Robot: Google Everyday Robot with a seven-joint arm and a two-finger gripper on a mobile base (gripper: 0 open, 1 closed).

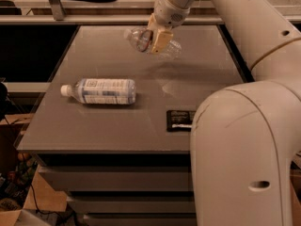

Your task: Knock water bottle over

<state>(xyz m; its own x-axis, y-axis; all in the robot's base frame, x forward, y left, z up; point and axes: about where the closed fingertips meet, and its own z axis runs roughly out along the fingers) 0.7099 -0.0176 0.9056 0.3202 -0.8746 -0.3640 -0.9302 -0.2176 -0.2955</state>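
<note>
Clear plastic, hard to read against the grey top: the water bottle sits at the far middle of the desk. It is tipped well off upright, its long axis running from upper left down to lower right across my view. The gripper comes down on it from above. One of its tan fingers crosses the front of the bottle about midway along, so bottle shows on both sides of it. I judge the fingers closed around the bottle's middle, though the far finger is hidden behind the plastic. I also can't make out whether the lower end touches the desk.

The coming move turns on that lean: the bottle lies between the fingers rather than beside them, so laying it flat looks like lowering along the tilt and letting go.

Nearer me and to the left, well apart, a fatter labelled bottle lies on its side, cap pointing left. A small black card lies near the front edge, partly cut off by the arm, which fills the right of my view and hides that corner.
</note>
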